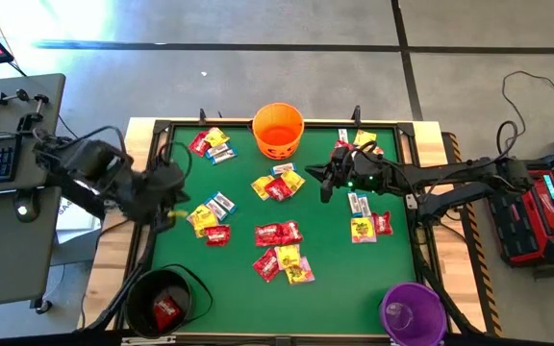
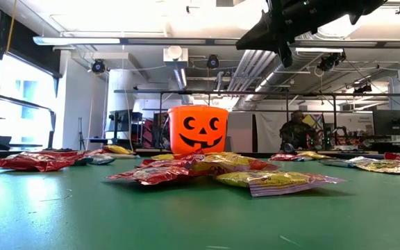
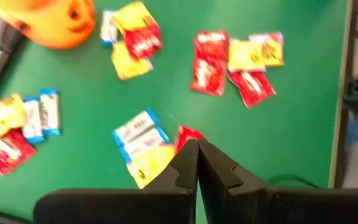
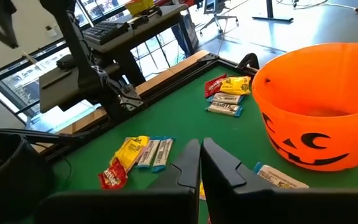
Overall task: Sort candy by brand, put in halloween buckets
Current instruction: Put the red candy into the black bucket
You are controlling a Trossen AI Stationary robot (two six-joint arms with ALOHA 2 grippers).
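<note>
Scanning left to right, you see the left pincer (image 1: 169, 213) pressed together, empty, above flat shiny wrapped candy packets (image 1: 279, 252) strewn on the green tabletop (image 1: 335, 269); the right pincer (image 1: 325, 183), likewise pressed together, hovers near the round orange plastic bucket (image 1: 278, 131).

Past our right gripper (image 4: 200, 163), fingers pressed together with nothing between them, we see the orange bucket (image 4: 316, 118) with its black cut-out face standing on the green table (image 4: 185, 118). Beside the fingers lie a yellow packet (image 4: 129, 151), two white-and-blue packets (image 4: 154, 153) and a red packet (image 4: 112, 177). Our left arm (image 4: 114, 84) reaches in over the table's left edge.
</note>
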